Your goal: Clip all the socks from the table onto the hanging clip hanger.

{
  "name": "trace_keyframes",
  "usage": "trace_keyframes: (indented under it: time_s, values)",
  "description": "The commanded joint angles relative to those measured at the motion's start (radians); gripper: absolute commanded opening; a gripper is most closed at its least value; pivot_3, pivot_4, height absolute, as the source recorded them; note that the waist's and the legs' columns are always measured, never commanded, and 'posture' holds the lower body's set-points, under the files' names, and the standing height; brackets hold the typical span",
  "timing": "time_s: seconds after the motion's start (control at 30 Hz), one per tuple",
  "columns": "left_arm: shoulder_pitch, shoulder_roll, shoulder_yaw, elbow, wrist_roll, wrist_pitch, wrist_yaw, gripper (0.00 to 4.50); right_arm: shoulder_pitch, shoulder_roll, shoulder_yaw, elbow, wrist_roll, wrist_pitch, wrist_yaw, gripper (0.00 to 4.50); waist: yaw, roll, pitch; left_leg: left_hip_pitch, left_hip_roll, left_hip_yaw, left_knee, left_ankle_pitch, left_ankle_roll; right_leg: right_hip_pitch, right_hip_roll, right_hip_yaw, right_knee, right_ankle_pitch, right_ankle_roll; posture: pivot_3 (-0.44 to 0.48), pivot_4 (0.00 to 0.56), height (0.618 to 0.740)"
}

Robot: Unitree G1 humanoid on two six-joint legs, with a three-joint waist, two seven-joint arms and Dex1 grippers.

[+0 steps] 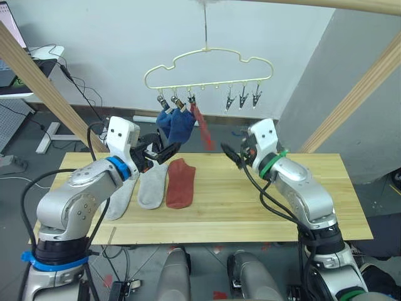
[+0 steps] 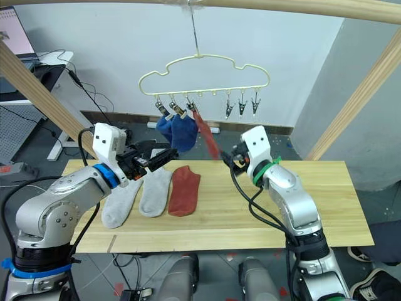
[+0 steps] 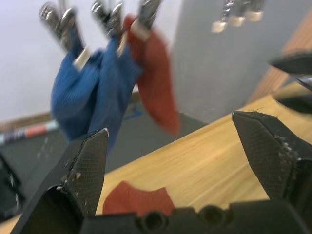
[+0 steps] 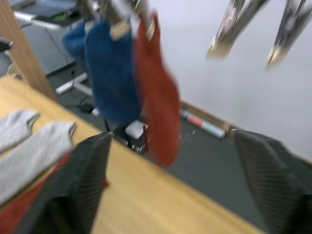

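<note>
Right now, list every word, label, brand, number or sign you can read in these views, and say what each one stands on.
No legible text stands anywhere in these views.
The clip hanger, its grey clips and the hung blue socks and rust red sock bear no print.
The grey socks and the rust red sock on the table are plain knit.
The laptop screen at the left edge shows nothing readable: too small.
</note>
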Motion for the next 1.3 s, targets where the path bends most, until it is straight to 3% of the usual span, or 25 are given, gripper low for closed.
trace_keyframes:
  time_s: [0.03,0.33,1.3]
  values:
    - [0.048,0.013,-0.013,0.006,0.081,-0.199,-0.181,4.5,-0.042,0.023,-0.005,-0.002,-0.054,-0.078,-0.064,2.91,0.002,0.0,0.0,0.0,0.0,0.0,0.0,0.0,0.0,0.0,0.0,0.0,0.0,0.0,0.0,0.084,0.211,0.74]
    - [0.032,-0.087,0.016,0.029,0.145,-0.392,-0.212,4.5,-0.174,0.147,-0.03,0.182,-0.084,-0.165,-0.171,2.91,0.003,0.0,0.0,-0.001,0.0,-0.001,0.0,-0.002,0.003,0.0,0.0,-0.001,-0.002,0.0,-0.001,0.095,0.213,0.74]
    - [0.029,-0.112,0.027,-0.015,0.122,-0.348,-0.16,4.5,-0.357,0.268,-0.148,0.462,-0.033,-0.272,-0.241,2.91,0.006,0.0,0.0,-0.001,0.0,-0.001,0.0,-0.002,0.004,0.0,0.0,-0.002,-0.001,0.001,-0.001,0.129,0.223,0.74]
